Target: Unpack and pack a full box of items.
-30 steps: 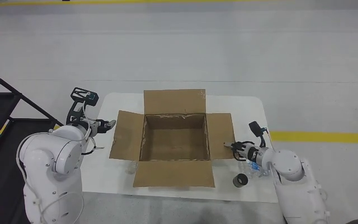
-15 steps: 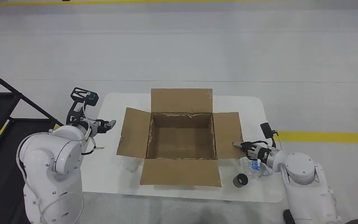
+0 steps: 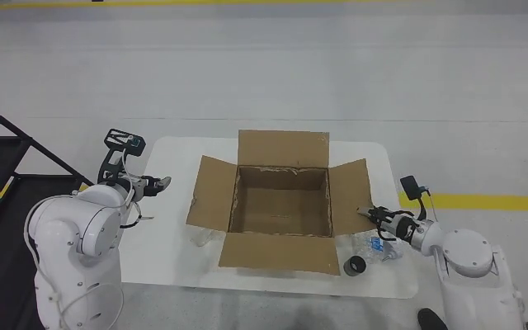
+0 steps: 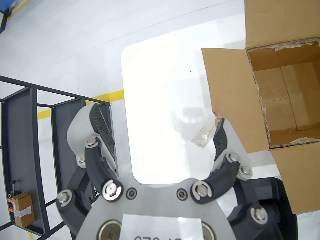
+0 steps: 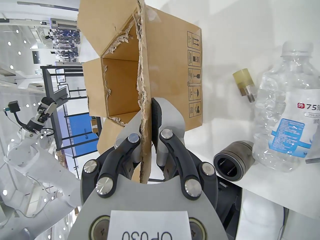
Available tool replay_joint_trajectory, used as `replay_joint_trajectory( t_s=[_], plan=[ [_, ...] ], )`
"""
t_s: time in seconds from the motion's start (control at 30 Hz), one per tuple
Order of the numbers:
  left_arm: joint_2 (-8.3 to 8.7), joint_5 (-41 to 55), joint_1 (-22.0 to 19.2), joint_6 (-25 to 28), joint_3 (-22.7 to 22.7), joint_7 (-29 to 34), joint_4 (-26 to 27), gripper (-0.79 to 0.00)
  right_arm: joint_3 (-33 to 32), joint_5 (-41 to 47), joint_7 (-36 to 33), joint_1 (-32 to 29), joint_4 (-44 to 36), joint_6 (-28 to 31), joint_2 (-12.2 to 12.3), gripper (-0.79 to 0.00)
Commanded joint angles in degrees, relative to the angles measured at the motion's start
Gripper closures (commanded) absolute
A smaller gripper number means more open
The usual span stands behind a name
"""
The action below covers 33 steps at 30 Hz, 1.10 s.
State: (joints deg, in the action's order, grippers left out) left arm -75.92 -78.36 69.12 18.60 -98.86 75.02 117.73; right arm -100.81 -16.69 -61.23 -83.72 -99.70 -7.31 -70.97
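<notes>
Here the open cardboard box (image 3: 282,150) sits mid-worktop (image 3: 165,252). The right pincer (image 5: 147,116) is clamped on the edge of the box's right flap (image 3: 350,188). The left pincer (image 4: 158,114) hangs spread wide off the box's left side, holding nothing. By the box's right front corner lie a clear bottle (image 5: 285,116), a metal sleeve (image 5: 232,161) and a small threaded plug (image 5: 243,82). A clear scrap (image 4: 203,136), perhaps tape, peeks from under the left flap.

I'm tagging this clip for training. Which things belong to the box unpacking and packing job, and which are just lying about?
Job: cardboard box, one flap clamped in the right hand; plastic bottle; linear bearing; yellow-capped threaded stud; clear plastic piece by a box flap.
Lying about: dark rack off the table; small carton on it.
</notes>
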Motion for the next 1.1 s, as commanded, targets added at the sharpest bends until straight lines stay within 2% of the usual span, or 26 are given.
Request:
replay_joint_trajectory(
  t_s=[0.0,0.03,0.07,0.1,0.37,0.53,0.67,0.7,0.73,0.77,0.93,1.07],
  plan=[
    [0.00,0.00,0.00,0.00,0.00,0.00,0.00,-0.785,0.06,-1.53,-0.09,-0.36,-0.21,-0.41,0.27,0.000],
    [0.00,0.00,0.00,0.00,0.00,0.00,0.00,-0.785,0.29,-2.00,-0.15,-0.40,-0.41,-0.36,0.38,0.000],
    [0.00,0.00,0.00,0.00,0.00,0.00,0.00,-0.785,0.37,-1.96,-0.10,-0.43,-0.43,-0.62,0.45,-0.323],
    [0.00,0.00,0.00,0.00,0.00,0.00,0.00,-0.785,0.37,-1.73,-0.09,-0.41,-0.44,-1.09,0.52,-0.785],
    [0.00,0.00,0.00,0.00,0.00,0.00,0.00,-0.785,-2.01,-8.54,2.68,-2.37,-5.02,-5.68,1.55,-0.785],
    [0.00,0.00,0.00,0.00,0.00,0.00,0.00,-0.785,-3.11,-25.10,3.39,-5.69,-12.86,-13.57,2.58,-0.785],
    [0.00,0.00,0.00,0.00,0.00,0.00,0.00,-0.785,-2.75,-37.98,-0.21,-8.08,-17.76,-18.04,3.30,-0.785],
    [0.00,0.00,0.00,0.00,0.00,0.00,0.00,-0.785,-2.73,-40.55,-1.46,-8.37,-18.40,-18.23,3.48,-0.363],
    [0.00,0.00,0.00,0.00,0.00,0.00,0.00,-0.785,-2.79,-42.76,-2.48,-8.52,-18.92,-18.45,3.63,-0.151],
    [0.00,0.00,0.00,0.00,0.00,0.00,0.00,-0.785,-2.68,-45.14,-3.36,-8.65,-19.28,-18.03,3.80,0.000],
    [0.00,0.00,0.00,0.00,0.00,0.00,0.00,-0.785,-0.30,-55.03,-6.04,-7.78,-18.26,-14.72,4.36,0.000],
    [0.00,0.00,0.00,0.00,0.00,0.00,0.00,-0.785,-0.14,-55.70,-6.12,-7.70,-18.17,-15.21,4.36,0.000]
  ],
)
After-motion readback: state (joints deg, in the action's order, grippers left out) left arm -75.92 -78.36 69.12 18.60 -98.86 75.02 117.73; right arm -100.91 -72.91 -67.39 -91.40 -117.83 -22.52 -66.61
